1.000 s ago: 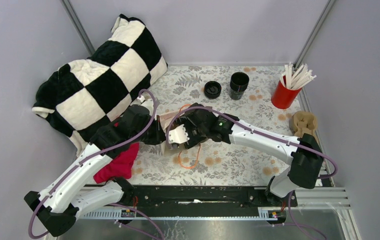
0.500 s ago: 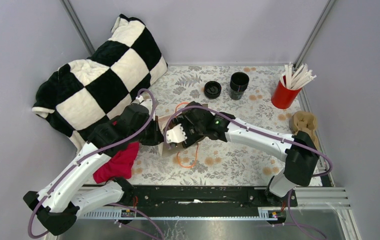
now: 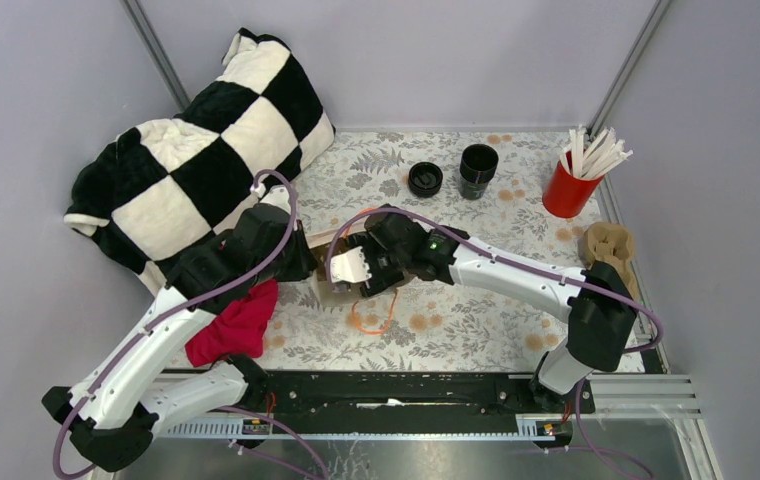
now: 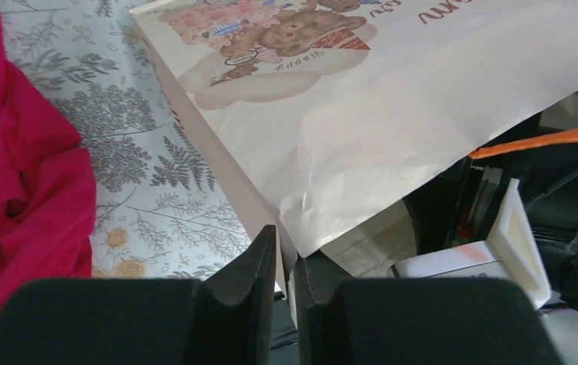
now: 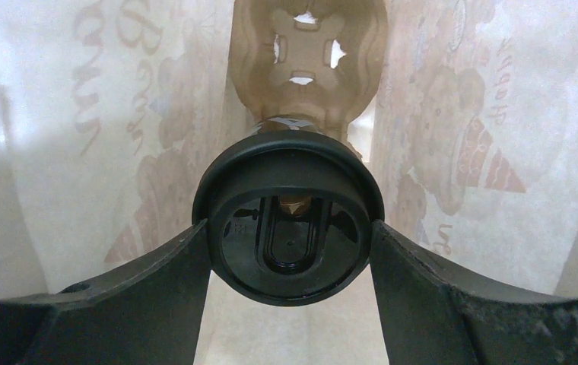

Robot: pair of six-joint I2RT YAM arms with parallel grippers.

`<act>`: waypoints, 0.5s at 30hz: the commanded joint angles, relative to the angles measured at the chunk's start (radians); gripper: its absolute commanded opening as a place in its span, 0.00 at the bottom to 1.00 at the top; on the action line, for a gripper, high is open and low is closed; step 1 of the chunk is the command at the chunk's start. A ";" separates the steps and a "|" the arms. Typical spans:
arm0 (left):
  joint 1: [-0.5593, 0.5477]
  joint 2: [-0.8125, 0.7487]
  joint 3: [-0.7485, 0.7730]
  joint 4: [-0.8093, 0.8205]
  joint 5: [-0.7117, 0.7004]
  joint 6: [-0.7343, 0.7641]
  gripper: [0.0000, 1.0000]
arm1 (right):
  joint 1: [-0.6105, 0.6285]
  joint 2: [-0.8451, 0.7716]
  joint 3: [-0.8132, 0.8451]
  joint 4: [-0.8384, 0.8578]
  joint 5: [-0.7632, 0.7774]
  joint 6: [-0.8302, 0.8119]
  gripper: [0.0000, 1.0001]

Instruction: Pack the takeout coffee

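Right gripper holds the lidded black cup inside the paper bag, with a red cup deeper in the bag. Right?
No. The right gripper holds the lidded cup inside the bag, but what lies deeper in is a brown cardboard carrier, not a red cup. The right wrist view shows it.

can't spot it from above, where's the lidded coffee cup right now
Right wrist view: the takeout coffee sits centred between the right gripper's fingers inside the paper bag, with the brown cup carrier just beyond it.

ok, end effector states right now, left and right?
Left end effector: slightly open and opening around the paper bag rim.
Right end effector: closed on the takeout coffee, inside the bag.
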State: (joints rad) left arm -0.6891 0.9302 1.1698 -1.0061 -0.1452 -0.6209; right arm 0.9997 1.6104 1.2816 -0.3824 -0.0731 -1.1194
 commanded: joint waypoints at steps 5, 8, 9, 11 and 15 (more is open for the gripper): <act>-0.002 0.048 0.077 0.028 -0.103 -0.022 0.33 | -0.006 0.032 0.087 0.005 -0.003 0.084 0.32; -0.003 0.073 0.100 0.023 -0.133 -0.016 0.35 | -0.006 0.033 0.087 0.008 -0.002 0.089 0.32; -0.003 0.079 0.110 0.024 -0.149 -0.013 0.37 | -0.006 0.035 0.088 0.008 0.003 0.091 0.32; -0.003 0.097 0.130 0.026 -0.183 0.001 0.39 | -0.005 0.032 0.088 0.004 0.008 0.090 0.32; -0.004 0.158 0.171 0.010 -0.216 0.014 0.33 | -0.006 0.029 0.085 -0.002 0.022 0.083 0.32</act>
State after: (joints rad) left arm -0.6891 1.0481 1.2724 -1.0054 -0.2871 -0.6285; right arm 0.9993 1.6398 1.3266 -0.3840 -0.0685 -1.0492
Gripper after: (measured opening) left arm 0.363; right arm 0.764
